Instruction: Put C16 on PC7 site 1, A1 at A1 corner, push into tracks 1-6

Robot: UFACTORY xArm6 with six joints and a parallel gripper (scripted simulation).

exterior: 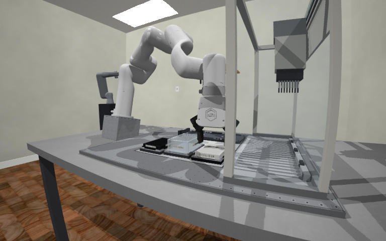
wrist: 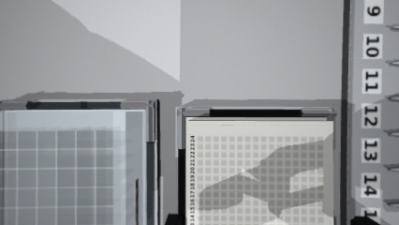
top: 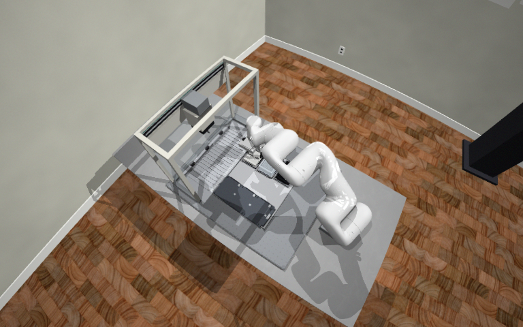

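C16 (top: 252, 159) (exterior: 209, 151) (wrist: 258, 128), a white 384-well plate, sits in nest S3 beside the rails. My gripper (exterior: 215, 139) (wrist: 270, 220) is open and low over it, one finger on each side. In the exterior view the post hides the right finger; the left one is between C16 and C51. C51 (top: 266, 168) (exterior: 182, 144) (wrist: 70, 164), a clear pale-blue block, is in the middle nest. C15 (top: 282, 178) (exterior: 153, 143), black, is in nest S1. Carrier PC7 (top: 231, 193) (exterior: 236, 138), long and dark, lies on the apron before the rails, no plate on it.
The loading rails (top: 218, 154) (exterior: 267, 156) lie right of C16 in the wrist view, track numbers 9 to 14 readable. The instrument's frame post (exterior: 229, 113) stands at the rails' corner. A pipetting head (top: 195, 103) (exterior: 289, 50) hangs above the rails.
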